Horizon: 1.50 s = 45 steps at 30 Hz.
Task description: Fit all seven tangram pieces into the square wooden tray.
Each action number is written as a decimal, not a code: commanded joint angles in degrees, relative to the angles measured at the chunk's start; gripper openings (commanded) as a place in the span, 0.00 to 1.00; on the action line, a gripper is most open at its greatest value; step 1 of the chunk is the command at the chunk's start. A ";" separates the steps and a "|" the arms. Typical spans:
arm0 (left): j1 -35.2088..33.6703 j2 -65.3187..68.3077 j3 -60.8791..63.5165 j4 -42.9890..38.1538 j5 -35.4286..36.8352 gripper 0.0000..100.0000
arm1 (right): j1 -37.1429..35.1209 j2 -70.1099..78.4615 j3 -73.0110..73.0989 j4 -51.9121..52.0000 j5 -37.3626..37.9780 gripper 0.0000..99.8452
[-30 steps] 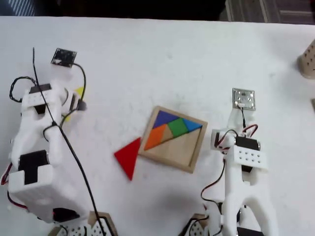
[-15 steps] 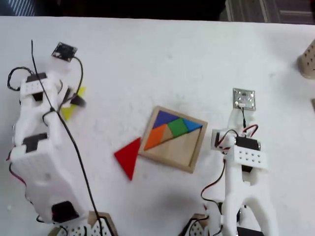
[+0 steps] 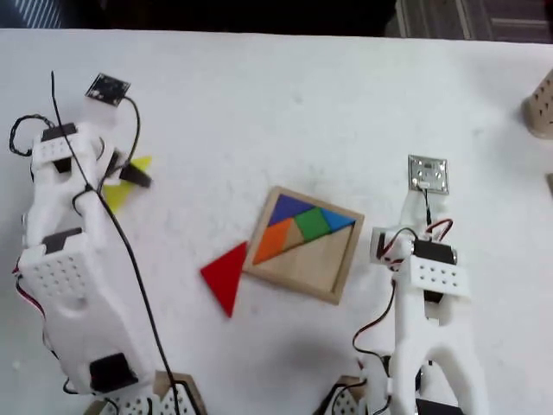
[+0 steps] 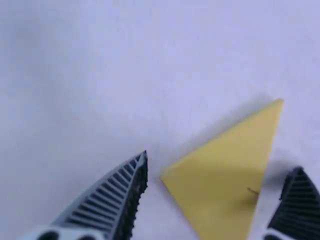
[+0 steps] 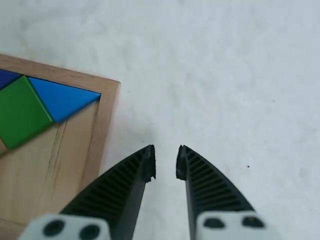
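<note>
The square wooden tray [image 3: 333,275] lies mid-table, tilted. Its far half holds a dark blue triangle, an orange piece, a green square [image 3: 311,222] and a light blue triangle [image 5: 62,97]; the near half is bare wood. A red triangle [image 3: 226,274] lies on the table against the tray's left edge. A yellow triangle [image 4: 227,175] lies flat at the far left, and my left gripper [image 4: 220,164] stands open over it, one finger on each side. My right gripper [image 5: 165,150] hangs slightly open and empty over the table just right of the tray's right corner [image 5: 109,85].
The left arm [image 3: 65,259] takes up the left edge of the table, with a black cable looping over it. The right arm [image 3: 429,277] stands to the right of the tray. A pegged wooden block [image 3: 540,108] sits at the far right edge.
The left arm has swung toward the far left, and more of the yellow triangle now shows beside its gripper. The right arm, the tray and the red triangle have not moved.
</note>
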 commanded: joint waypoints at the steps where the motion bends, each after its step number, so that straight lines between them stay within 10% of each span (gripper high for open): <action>1: 0.48 0.48 -1.67 0.62 -0.53 0.40 | -0.40 -1.80 -0.53 -0.92 0.79 0.08; 25: 2.68 -0.04 3.43 1.76 -3.25 0.19 | -0.22 -1.80 -0.62 -0.92 0.79 0.08; 34: -1.36 -2.51 -0.62 6.33 -2.81 0.40 | -0.22 -1.80 -0.62 -0.92 0.79 0.08; 45: -2.07 1.80 -1.49 6.77 -3.25 0.35 | -0.22 -1.80 -0.62 -0.92 0.79 0.08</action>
